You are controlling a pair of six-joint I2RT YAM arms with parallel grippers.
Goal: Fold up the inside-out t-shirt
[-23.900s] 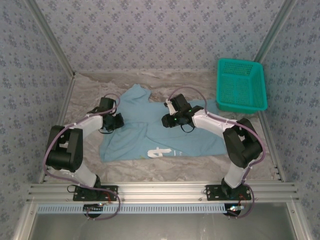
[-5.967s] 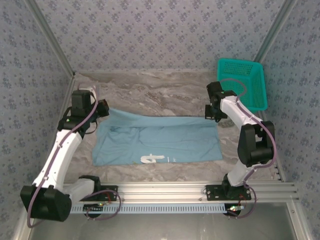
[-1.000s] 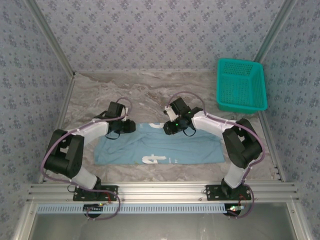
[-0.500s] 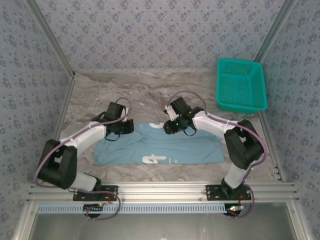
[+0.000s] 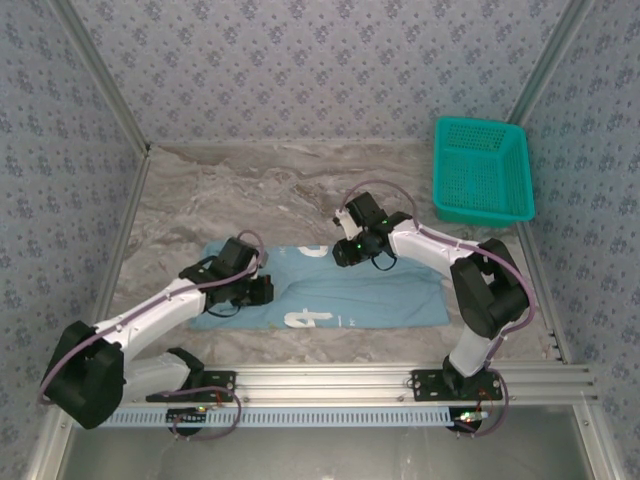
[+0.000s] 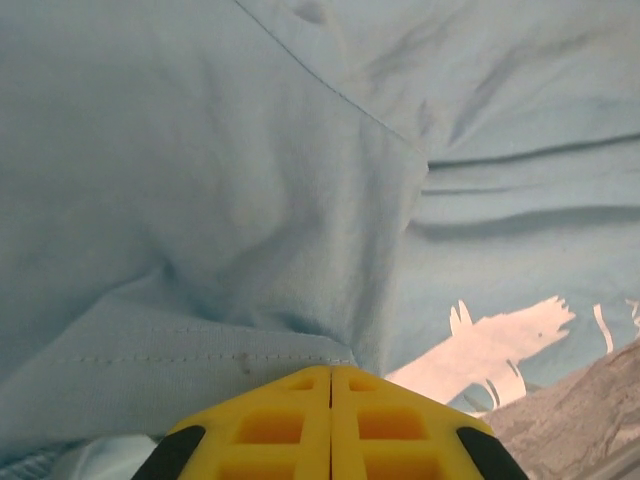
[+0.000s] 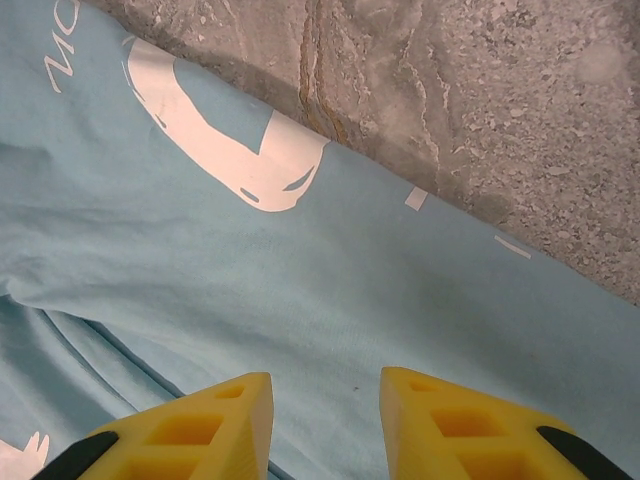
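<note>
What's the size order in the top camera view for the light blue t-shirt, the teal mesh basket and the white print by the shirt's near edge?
Largest: light blue t-shirt.
Next: teal mesh basket.
Smallest: white print.
The gaps are plain, so there are no ties.

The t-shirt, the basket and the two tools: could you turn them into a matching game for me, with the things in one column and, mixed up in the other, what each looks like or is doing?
Things
1. t-shirt
2. basket
3. left tool
4. right tool

Descriptions
A. teal, at the far right, off the shirt
B. jaws apart, over the shirt's printed side
C. light blue with white print, lying flat
D. jaws closed above the shirt

Pairs: 1-C, 2-A, 3-D, 4-B
</note>
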